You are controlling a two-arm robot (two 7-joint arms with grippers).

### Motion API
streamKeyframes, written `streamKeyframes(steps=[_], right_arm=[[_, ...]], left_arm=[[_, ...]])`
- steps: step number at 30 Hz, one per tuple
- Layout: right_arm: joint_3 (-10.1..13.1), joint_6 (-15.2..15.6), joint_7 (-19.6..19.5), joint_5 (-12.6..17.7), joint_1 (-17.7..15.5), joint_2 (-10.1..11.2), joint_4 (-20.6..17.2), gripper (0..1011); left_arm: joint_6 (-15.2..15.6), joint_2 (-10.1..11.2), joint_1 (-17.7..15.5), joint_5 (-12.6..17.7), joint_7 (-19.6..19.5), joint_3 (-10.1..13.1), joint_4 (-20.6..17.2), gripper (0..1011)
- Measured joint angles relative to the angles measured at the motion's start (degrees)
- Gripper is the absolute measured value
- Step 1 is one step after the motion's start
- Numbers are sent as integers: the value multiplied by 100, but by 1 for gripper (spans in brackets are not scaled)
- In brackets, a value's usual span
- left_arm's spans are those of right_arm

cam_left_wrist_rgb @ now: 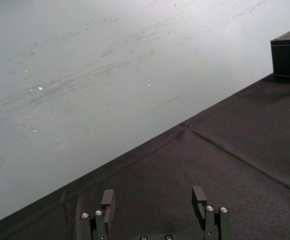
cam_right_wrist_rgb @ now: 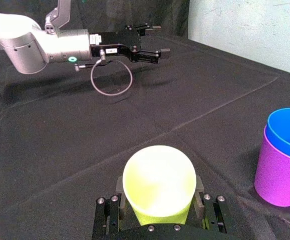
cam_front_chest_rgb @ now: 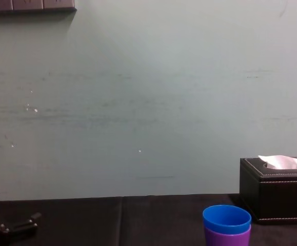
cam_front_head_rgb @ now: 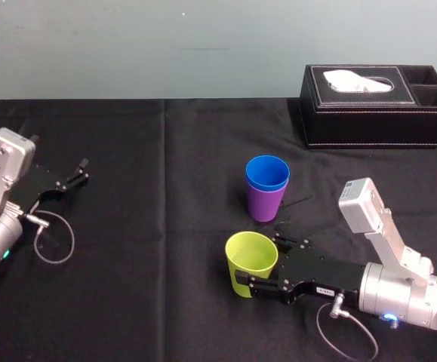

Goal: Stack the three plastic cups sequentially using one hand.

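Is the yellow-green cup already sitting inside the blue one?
No, the yellow-green cup is held by the right gripper, apart from the blue cup nested in the purple cup.

Am working in plain lab-style test room: black cloth covering table, scuffed pale-green wall standing behind, tissue box sitting at back.

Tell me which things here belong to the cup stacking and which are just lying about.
Job: yellow-green cup, gripped by the right gripper; blue cup, nested in the purple cup.
Lying about: black tissue box at the back right; left gripper, parked open at the left.
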Motion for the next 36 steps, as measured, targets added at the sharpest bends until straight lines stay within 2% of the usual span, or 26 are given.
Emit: streamKeyframes(steps=[18, 20, 24, 30, 36], right_arm=[[8, -11, -14, -1, -13, 7, -11, 743], [69, -76, -80, 34, -108, 28, -108, 743], [283, 20, -283, 281, -376, 132, -493, 743], [717, 547, -826, 588, -863, 501, -1432, 743], [1024, 947, -1116, 766, -1036, 750, -1966, 743]], left_arm=[[0, 0, 0, 0, 0, 0, 0, 1011], [0, 0, 0, 0, 0, 0, 0, 1011], [0, 0, 0, 0, 0, 0, 0, 1011], [0, 0, 0, 0, 0, 0, 0, 1011], [0, 0, 0, 0, 0, 0, 0, 1011]])
